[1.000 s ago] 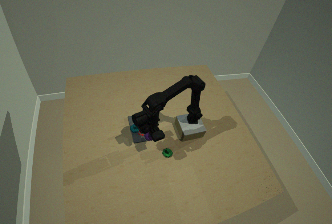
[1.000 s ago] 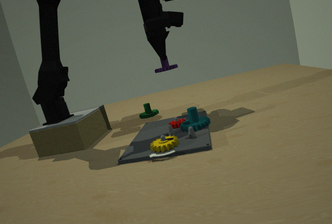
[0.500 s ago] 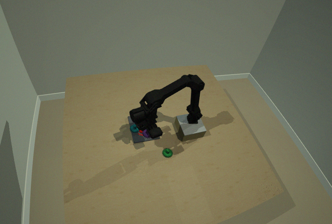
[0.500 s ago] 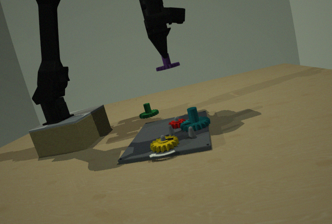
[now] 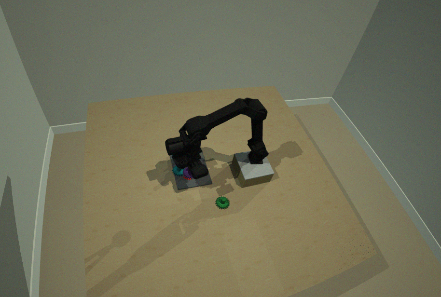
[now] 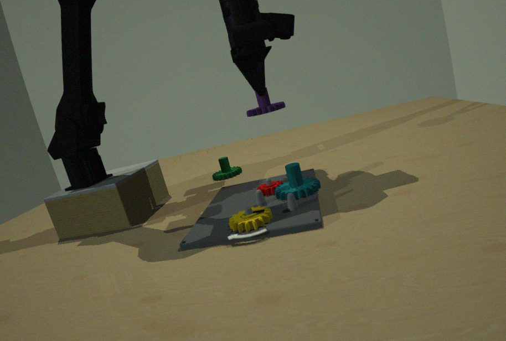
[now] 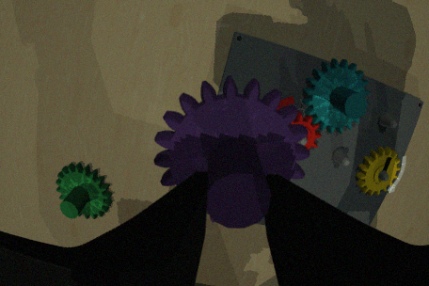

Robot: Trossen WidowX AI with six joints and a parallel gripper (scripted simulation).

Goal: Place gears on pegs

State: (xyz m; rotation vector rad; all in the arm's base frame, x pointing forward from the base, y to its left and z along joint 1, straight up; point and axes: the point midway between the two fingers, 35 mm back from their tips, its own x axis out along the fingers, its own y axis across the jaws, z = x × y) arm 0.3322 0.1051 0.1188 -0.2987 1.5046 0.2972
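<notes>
Held well above the grey board (image 5: 204, 181) (image 6: 302, 220) (image 7: 254, 54), upper centre of the exterior view: purple gear (image 5: 186, 173) (image 6: 265, 109) (image 7: 226, 115), stem clamped in the gripper (image 5: 187, 167) (image 6: 261, 91) (image 7: 236, 185). Could likely drive the yellow gear (image 6: 249, 219) (image 7: 376, 171) the wrong way if lowered onto the inner peg (image 6: 260, 197) (image 7: 341, 156). Might jam tilted at the outer peg (image 6: 291, 201) (image 7: 387, 122), from teeth landing on the teal gear (image 5: 178, 170) (image 6: 296, 187) (image 7: 331, 91).
</notes>
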